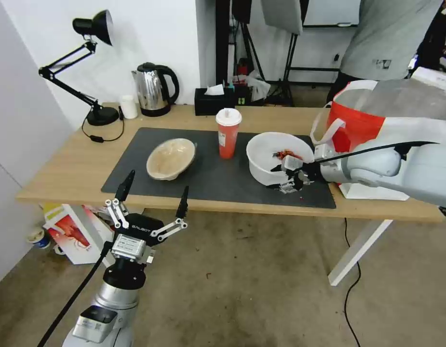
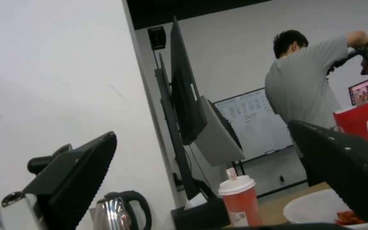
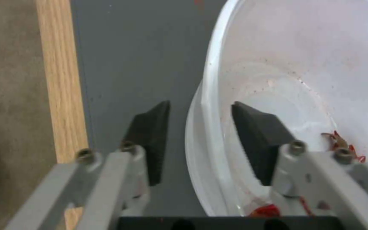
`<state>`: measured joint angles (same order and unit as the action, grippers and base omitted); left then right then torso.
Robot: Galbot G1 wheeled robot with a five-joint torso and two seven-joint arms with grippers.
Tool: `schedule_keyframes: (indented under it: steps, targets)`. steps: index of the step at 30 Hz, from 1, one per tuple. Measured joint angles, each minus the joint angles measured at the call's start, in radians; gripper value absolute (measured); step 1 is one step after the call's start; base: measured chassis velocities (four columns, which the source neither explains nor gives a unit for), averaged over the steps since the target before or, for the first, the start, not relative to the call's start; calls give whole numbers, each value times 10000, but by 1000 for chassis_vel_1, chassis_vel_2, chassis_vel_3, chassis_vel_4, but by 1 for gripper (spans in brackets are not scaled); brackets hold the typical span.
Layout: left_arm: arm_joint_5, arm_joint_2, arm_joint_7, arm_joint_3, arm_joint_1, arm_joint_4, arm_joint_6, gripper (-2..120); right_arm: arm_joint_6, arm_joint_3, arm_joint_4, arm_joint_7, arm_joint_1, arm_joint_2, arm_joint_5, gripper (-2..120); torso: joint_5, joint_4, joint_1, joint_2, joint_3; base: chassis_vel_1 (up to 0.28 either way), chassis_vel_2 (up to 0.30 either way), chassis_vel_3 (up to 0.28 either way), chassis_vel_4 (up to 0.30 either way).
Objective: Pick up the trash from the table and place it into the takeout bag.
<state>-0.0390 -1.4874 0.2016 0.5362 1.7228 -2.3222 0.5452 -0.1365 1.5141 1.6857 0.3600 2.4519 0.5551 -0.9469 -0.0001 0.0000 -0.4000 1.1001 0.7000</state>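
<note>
On the dark mat of the table [image 1: 68, 168] stand a shallow beige bowl [image 1: 170, 158], a tall red cup [image 1: 228, 132] with a white lid, and a big white bowl [image 1: 276, 154] holding red scraps. My right gripper [image 1: 279, 177] is open and straddles the white bowl's [image 3: 286, 64] near rim. One finger [image 3: 150, 137] is outside it and the other inside, with the gripper [image 3: 199, 127] not closed on the wall. The red-and-white takeout bag [image 1: 362, 120] stands just right of that bowl. My left gripper [image 1: 157, 182] hangs open before the table's front edge, holding nothing.
A steel kettle [image 1: 153, 89], a small white cup [image 1: 128, 107], a black desk lamp [image 1: 87, 67] and a black tissue box [image 1: 213, 101] line the table's back. A smaller red-and-white bag [image 1: 73, 231] lies on the floor under the table's left end.
</note>
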Motion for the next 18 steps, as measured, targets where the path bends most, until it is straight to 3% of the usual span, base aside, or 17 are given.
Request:
schedule_keyframes:
  steps: [5,9,18]
  targets:
    - [6,0,2,-13,-33,19,0,100,-3,0,-74,139,6,3,-147,22,1,0,-1,0,0,0,0,0,0]
    - [21,14,3,-16,-122,56,0,100,-25,13,-161,279,18,33,-251,3,1,1,-1,-1,0,0,0,0,0]
    - [58,25,11,-16,-180,121,-7,100,-92,35,-232,455,44,19,-307,0,0,1,0,0,-1,0,0,0,0]
